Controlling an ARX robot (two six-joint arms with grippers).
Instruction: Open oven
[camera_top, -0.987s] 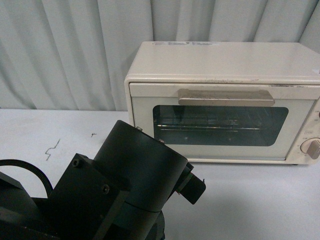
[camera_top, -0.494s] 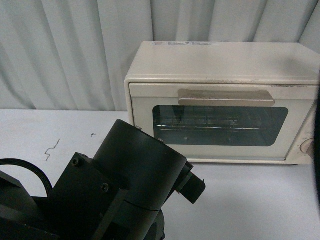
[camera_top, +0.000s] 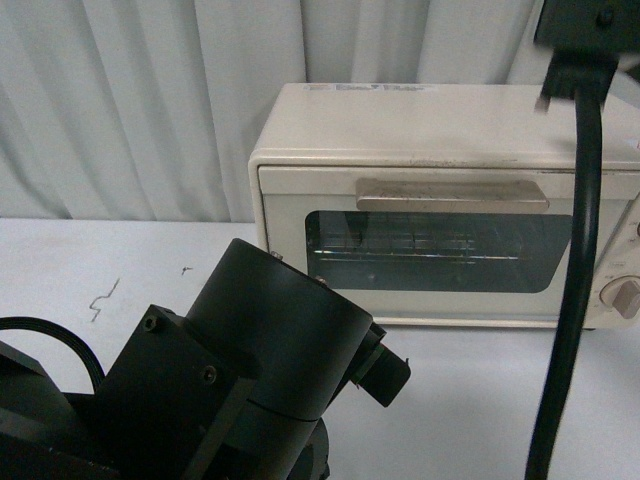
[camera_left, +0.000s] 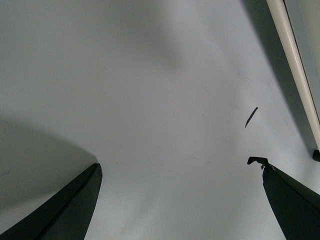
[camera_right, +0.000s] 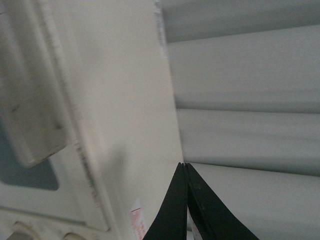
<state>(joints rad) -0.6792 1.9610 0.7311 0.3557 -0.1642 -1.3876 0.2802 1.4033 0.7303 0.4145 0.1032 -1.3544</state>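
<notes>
Oven (camera_top: 430, 130) closed, below right hand (camera_right: 184, 166), pinched shut, empty; left hand (camera_left: 176, 163) spread wide.

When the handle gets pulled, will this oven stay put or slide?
The oven looks compact and boxy, so probably light; it may slide forward on the smooth table. Its handle is a solid-looking bar, unlikely to flex.
</notes>
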